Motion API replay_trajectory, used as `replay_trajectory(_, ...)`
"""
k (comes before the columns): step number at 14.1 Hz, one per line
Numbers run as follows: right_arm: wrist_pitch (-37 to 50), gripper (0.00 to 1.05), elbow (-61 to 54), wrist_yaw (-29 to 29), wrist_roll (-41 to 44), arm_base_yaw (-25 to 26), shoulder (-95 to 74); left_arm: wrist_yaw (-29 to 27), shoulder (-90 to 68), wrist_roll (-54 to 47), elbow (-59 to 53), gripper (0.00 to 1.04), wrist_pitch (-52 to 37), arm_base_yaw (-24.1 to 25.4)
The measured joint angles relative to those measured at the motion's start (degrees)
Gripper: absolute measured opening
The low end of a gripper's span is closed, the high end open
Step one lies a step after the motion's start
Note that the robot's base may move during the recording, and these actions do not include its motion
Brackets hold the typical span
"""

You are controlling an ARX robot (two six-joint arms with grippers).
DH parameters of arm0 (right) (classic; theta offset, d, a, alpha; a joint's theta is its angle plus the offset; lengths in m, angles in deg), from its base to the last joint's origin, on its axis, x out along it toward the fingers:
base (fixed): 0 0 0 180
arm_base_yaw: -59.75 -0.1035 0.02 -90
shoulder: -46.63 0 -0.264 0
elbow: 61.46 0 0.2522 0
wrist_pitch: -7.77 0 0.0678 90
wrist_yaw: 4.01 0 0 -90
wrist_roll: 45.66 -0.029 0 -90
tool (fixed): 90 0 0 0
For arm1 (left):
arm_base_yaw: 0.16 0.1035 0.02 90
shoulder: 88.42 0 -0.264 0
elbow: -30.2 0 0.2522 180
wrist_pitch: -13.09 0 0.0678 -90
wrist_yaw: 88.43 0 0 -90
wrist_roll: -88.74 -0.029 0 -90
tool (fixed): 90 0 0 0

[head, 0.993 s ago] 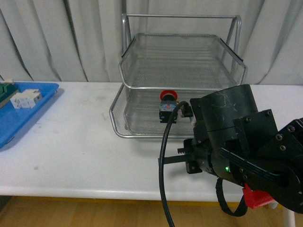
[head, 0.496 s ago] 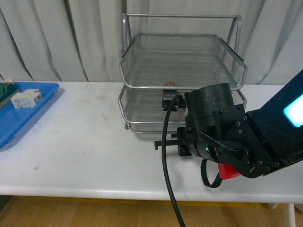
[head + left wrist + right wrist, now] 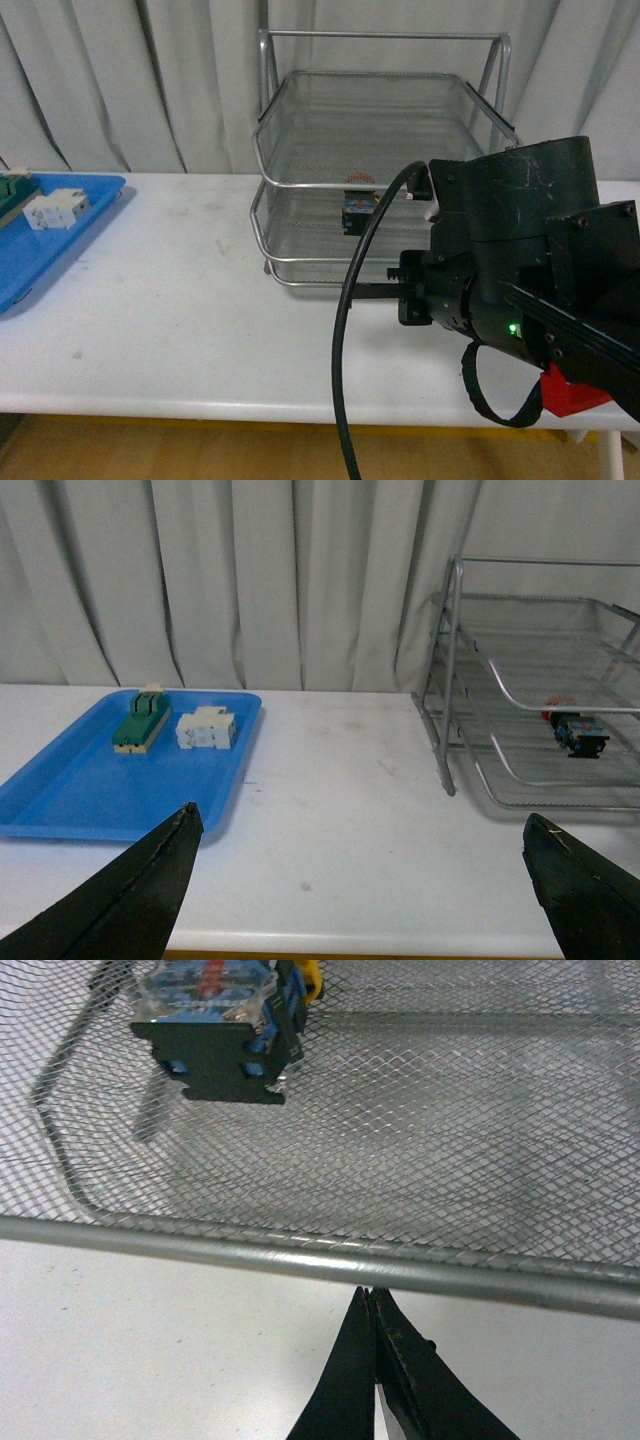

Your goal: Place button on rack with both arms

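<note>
- One small button (image 3: 357, 212) is seen lying on the wire mesh of a lower tray of the rack (image 3: 385, 160), under the top tray.
- In the right wrist view, its dark blocky body (image 3: 215, 1030) is seen lying free on the mesh, with nothing touching it.
- The right gripper (image 3: 372, 1360) is pressed fully together and holds nothing; its tips are just outside the tray's front bar.
- The left gripper (image 3: 360, 880) is spread wide and empty, well apart from the rack.
- The button is judged to be light, hard and stiff, not soft.
- Its round red cap may be slippery, so the flat sides of the body are judged the best place to be held.
</note>
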Motion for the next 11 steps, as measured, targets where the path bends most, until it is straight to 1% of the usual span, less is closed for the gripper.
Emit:
replay_trajectory(3,0.46,0.02,-2.99,-0.13,-1.68,-0.39,1.53,0.0,0.0,0.0,0.0,0.98,0.02,0.0)
replay_trajectory(5,3.74,0.28,-13.29,0.11,-3.34,-1.55,11.21,0.02,0.0,0.02,0.0,0.98,0.02,0.0)
replay_trajectory(6,7.5,0.41,-18.51,1.16,-2.93,-2.69,18.47,0.02,-0.02,0.02,0.0,0.98,0.02,-0.02)
replay_trajectory(7,9.33,0.47,-20.72,2.71,-2.47,-3.13,21.7,0.02,0.0,0.02,0.0,0.98,0.04,-0.02)
replay_trajectory(8,17.59,0.5,-24.13,7.3,-0.04,-3.93,24.39,-0.02,-0.02,0.02,0.0,0.98,0.04,-0.02)
replay_trajectory(9,29.35,0.38,-28.02,14.62,5.27,-3.08,23.63,0.04,0.0,0.0,0.0,0.98,-0.13,-0.02)
replay_trajectory(10,35.12,0.25,-34.34,16.33,9.31,0.0,24.22,-0.04,0.0,0.02,0.0,0.98,0.02,0.0)
replay_trajectory(11,37.33,0.12,-38.56,15.63,11.13,2.97,28.06,-0.11,-0.02,0.02,0.0,0.98,0.13,0.11)
